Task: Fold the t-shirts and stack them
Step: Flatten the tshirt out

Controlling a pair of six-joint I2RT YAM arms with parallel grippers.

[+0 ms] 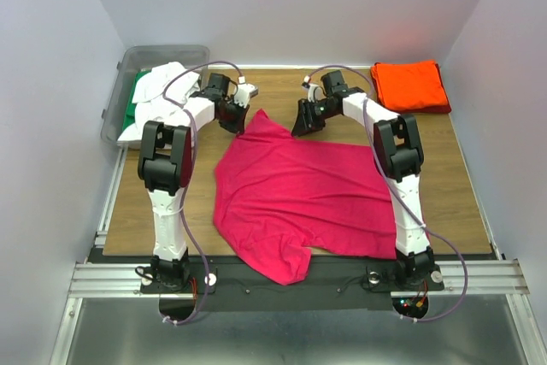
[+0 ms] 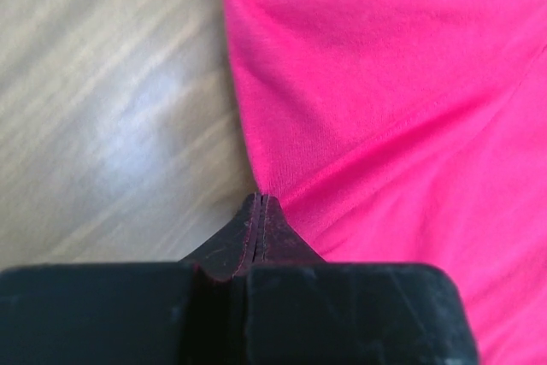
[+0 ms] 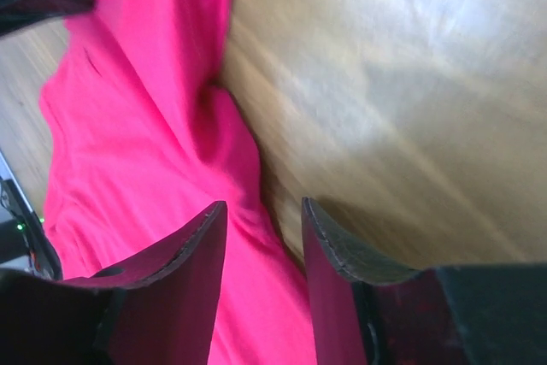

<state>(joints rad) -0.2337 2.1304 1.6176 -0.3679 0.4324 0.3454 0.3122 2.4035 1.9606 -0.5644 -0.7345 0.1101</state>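
The soft magenta-pink cloth t-shirt [image 1: 299, 190] lies spread out, its far edge beneath both grippers, likely so 2 points can be lifted for a fold. The left gripper [image 2: 259, 203] is pinched tight on a peak of that edge. The right gripper [image 3: 263, 207] stands half apart, holding nothing, straddling the cloth's border. Both arms reach forward, wrists pitched down. 1 folded orange-red t-shirt [image 1: 410, 85] sits well right of the right gripper.

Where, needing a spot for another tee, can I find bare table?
Bare wood lies right of the magenta t-shirt, nearer than the orange t-shirt, out to the table edge; a wider strip runs left of it. Crowded: far side, around the bin, left gripper and right gripper.
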